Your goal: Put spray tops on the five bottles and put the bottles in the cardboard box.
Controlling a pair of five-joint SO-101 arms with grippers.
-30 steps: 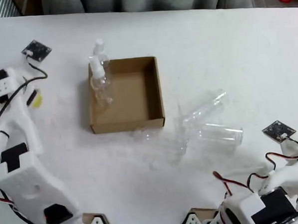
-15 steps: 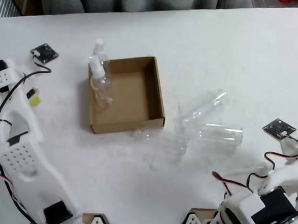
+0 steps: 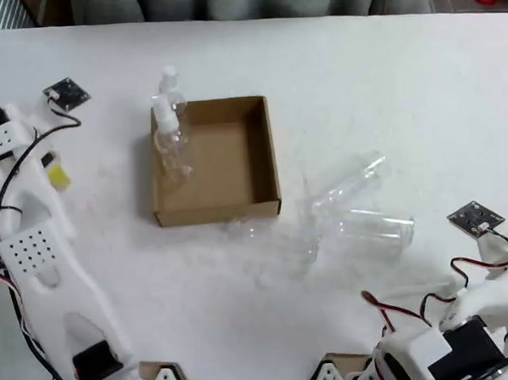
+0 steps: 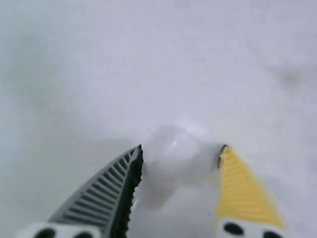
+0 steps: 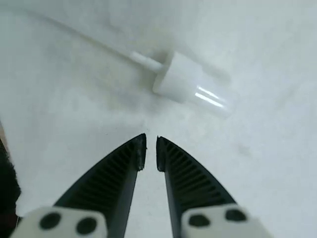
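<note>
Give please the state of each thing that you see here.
left tool: shut on held spray top
right tool: shut, empty
loose spray top: lying on table, not on a bottle
cardboard box: open
capped bottles: tops on, at box's left wall
bare bottles: lying on table, without tops

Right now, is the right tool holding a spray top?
No, the right tool is shut on nothing; the spray top lies on the table beyond it.
</note>
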